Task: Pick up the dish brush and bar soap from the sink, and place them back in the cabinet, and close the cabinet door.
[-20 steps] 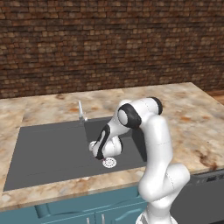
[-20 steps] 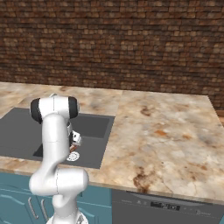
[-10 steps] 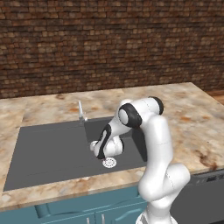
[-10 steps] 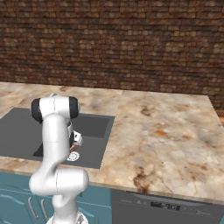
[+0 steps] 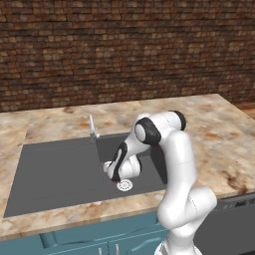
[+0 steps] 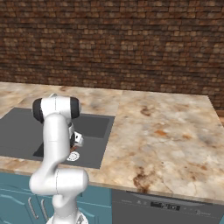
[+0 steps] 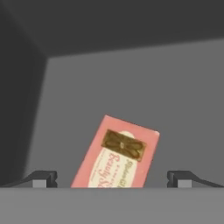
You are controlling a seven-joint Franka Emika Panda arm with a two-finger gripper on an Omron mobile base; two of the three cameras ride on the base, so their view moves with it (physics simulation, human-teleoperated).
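My gripper [image 7: 112, 178] reaches down into the deeper section of the dark grey sink [image 5: 50, 169] and stands open. The bar soap [image 7: 117, 155], a reddish-pink block with a pale printed face, lies tilted on the basin floor between and just beyond my two fingertips [image 7: 41, 178]. Neither tip touches it. In the left base view the hand [image 5: 110, 171] hangs low over the basin beside the white drain disc [image 5: 124, 185]. The right base view has the gripper [image 6: 77, 140] just above the same drain. The dish brush, the cabinet and the cabinet door are out of view.
A small silver faucet [image 5: 92, 127] stands at the sink's back edge. Marbled tan counter [image 6: 162, 131] stretches to the right, with a brick wall [image 5: 124, 50] behind it. Low teal cupboards [image 5: 74, 244] and a dark dishwasher front [image 6: 166, 208] sit below. The basin's wall [image 7: 22, 109] rises close on the hand's left.
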